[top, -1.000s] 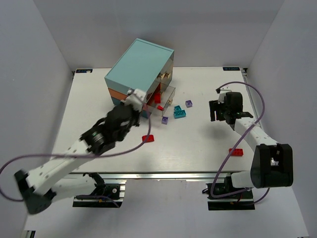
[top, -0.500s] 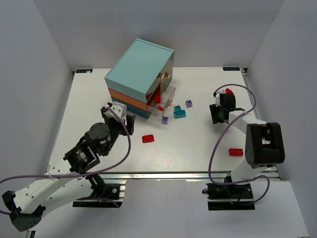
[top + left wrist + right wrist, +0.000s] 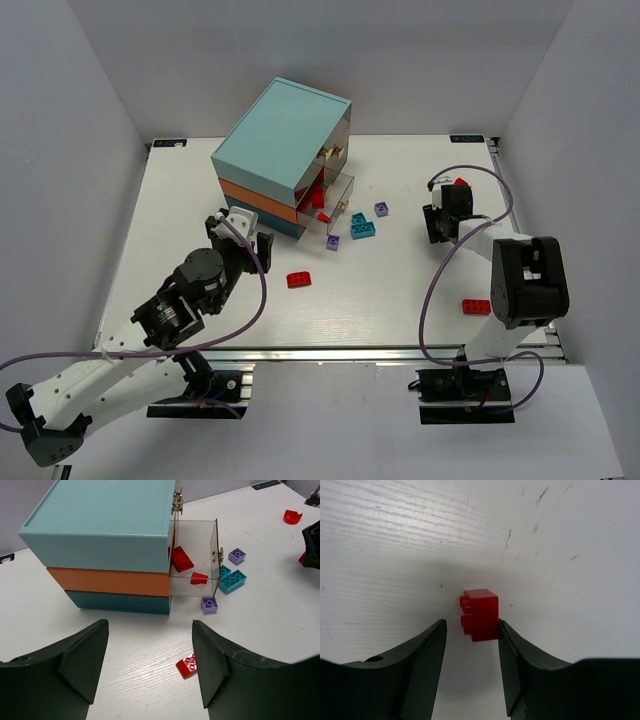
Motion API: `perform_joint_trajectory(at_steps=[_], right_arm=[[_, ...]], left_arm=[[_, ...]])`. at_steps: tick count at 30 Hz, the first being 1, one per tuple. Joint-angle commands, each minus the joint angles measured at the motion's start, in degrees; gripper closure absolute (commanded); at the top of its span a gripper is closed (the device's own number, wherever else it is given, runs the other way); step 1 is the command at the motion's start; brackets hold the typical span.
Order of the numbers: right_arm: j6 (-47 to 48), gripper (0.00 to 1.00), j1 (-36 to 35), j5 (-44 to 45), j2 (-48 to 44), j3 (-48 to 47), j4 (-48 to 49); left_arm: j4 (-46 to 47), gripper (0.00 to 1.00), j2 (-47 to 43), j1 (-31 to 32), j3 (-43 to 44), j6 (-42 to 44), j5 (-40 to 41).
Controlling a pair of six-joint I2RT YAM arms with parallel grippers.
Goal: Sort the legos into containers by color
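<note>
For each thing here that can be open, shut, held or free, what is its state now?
left gripper, open, empty.
right gripper, open, one finger on each side of the red brick, not yet clamped.
red brick, lying on its side, free.
clear drawer, pulled out, with two red bricks inside.
top drawer, looks shut.

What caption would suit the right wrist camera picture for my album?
Right gripper straddling a small red brick on the white table, jaws not yet closed on it.
</note>
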State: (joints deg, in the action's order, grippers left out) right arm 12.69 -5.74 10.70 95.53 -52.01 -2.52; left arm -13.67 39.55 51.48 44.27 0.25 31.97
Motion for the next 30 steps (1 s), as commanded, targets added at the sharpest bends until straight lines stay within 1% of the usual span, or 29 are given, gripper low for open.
perform_joint_trajectory(at_steps=[1,2,5,6,7,8,11,12,13,15,16,18,21,24,25,26,28,30], right_arm=[[0.8,0.49,0.2,-0.2,3.1,-3.4,2.8],[0.9,0.5,0.4,-0.2,3.4,-3.5,2.9],[1.3,0.58,0.4,-0.4,3.8,-3.3,3.3],[1.5,0.65,0.3,-0.4,3.4,-2.7,3.8],[1.6,0.69,0.3,-1.0,3.1,-2.5,4.2],[1.7,0.76,0.2,-1.5,2.8,-2.5,4.3],[2.9,0.9,0.0,-2.5,1.3,-2.5,4.6],[4.8,0.96,-0.2,-3.3,0.4,-2.2,4.3],[5.8,0.99,-0.7,-9.0,-0.9,-2.0,3.5],[7.8,1.0,-1.6,-16.4,-5.6,-1.8,2.6],[9.9,1.0,-2.8,-23.0,-8.7,-2.4,0.0],[11.1,1.0,-4.4,-30.2,-11.2,-3.8,-1.5],[12.4,1.0,-8.1,-35.9,-14.0,-9.3,-4.8],[12.6,1.0,-11.9,-38.0,-13.1,-17.3,-8.5],[12.4,1.0,-12.5,-38.2,-11.5,-21.8,-9.4],[12.4,1.0,-14.9,-38.6,-10.5,-24.0,-10.6],[11.4,1.0,-17.1,-38.6,-7.0,-29.2,-11.6],[10.3,1.0,-20.3,-37.1,-4.3,-32.1,-11.6]], left_arm=[[1.5,0.23,0.1,0.0,-0.7,1.3,0.3],[1.6,0.22,0.2,0.0,-0.8,1.3,0.3],[2.0,0.2,-0.3,0.0,-1.1,1.3,-0.4],[2.0,0.2,-0.3,0.0,-1.1,1.4,-1.8],[2.2,0.21,-0.4,0.0,-1.2,1.4,-2.5],[2.2,0.2,-0.4,0.0,-1.3,1.4,-4.3],[2.4,0.2,-0.6,0.0,-1.6,1.7,-5.6],[2.5,0.2,-0.7,0.0,-1.6,1.8,-5.9],[2.5,0.2,-0.9,0.0,-1.7,1.8,-6.0],[2.7,0.2,-1.0,0.0,-1.8,1.9,-6.0],[2.9,0.2,-1.0,0.0,-2.0,2.0,-6.3],[2.9,0.2,-0.7,0.0,-2.0,2.0,-6.4],[2.9,0.2,0.2,0.0,-2.0,2.1,-6.7],[2.9,0.19,1.1,0.0,-2.1,2.3,-6.6],[2.9,0.19,1.2,0.0,-2.1,2.3,-6.3],[2.9,0.19,1.7,0.0,-2.2,2.5,-6.3],[2.9,0.19,1.9,0.0,-2.3,2.6,-6.4],[3.0,0.18,2.0,0.0,-2.5,2.8,-6.8]])
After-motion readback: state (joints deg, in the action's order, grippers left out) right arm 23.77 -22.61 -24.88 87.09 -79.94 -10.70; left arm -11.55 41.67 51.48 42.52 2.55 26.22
